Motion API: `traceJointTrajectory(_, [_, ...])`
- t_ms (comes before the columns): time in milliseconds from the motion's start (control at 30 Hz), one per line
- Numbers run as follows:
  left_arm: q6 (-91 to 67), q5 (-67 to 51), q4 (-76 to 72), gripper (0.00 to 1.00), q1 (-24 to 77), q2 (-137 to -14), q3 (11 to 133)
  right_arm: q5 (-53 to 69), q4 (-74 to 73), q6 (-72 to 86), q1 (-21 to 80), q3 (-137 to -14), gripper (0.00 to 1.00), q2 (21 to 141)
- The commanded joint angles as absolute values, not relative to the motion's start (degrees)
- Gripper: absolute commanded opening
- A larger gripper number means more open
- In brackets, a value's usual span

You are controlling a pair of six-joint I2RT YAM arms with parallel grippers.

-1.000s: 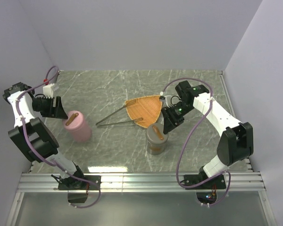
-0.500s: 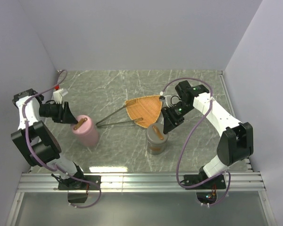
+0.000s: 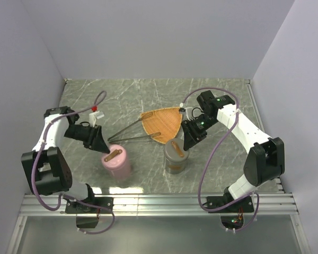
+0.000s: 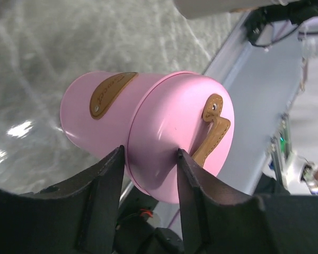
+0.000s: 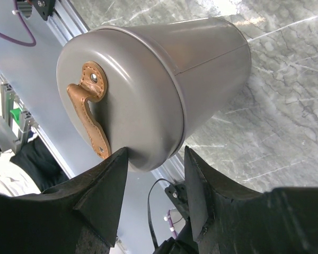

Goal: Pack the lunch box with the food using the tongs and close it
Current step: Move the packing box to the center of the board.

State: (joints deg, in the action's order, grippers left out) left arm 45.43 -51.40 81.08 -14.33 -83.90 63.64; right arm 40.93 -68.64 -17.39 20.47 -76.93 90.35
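Two lid rims are clamped, the left end effector (image 4: 149, 159) on the pink tapered metal tin (image 4: 164, 119) and the right end effector (image 5: 155, 156) on the grey tapered metal tin (image 5: 148, 74), probably for positioning the tins (thin dark metal tongs (image 3: 128, 133) lie on the table (image 3: 217, 98) against the orange triangular plate (image 3: 163, 121)).

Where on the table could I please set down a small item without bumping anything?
The far strip of table behind the plate is bare, as is the near gap between the pink container and grey container. The middle is crowded: tongs, plate, and the left fingers and right fingers around the containers.
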Motion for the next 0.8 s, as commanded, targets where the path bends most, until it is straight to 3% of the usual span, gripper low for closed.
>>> traceJointTrajectory(0, [45.27, -39.98, 69.35, 0.42, -8.89, -86.22, 60.55, 35.33, -65.48, -18.9, 20.57, -77.52, 0.53, 91.58])
traceJointTrajectory(167, [37.99, -43.58, 62.78, 0.42, -1.25, -85.44, 61.08, 36.12, -65.04, -18.89, 20.57, -77.87, 0.53, 90.97])
traceJointTrajectory(333, [36.47, -44.83, 58.98, 0.58, 1.23, -83.5, 64.32, 36.91, -63.38, -19.42, 19.95, -80.94, 0.58, 89.13])
traceJointTrajectory(500, [45.42, -45.53, 58.97, 0.71, 0.18, -77.79, 68.2, 38.23, -59.95, -21.17, 16.09, -82.61, 0.67, 83.77])
traceJointTrajectory(767, [66.06, -44.75, 72.58, 0.75, -5.88, -74.27, 71.37, 38.33, -58.88, -32.22, 14.85, -77.53, 0.7, 72.62])
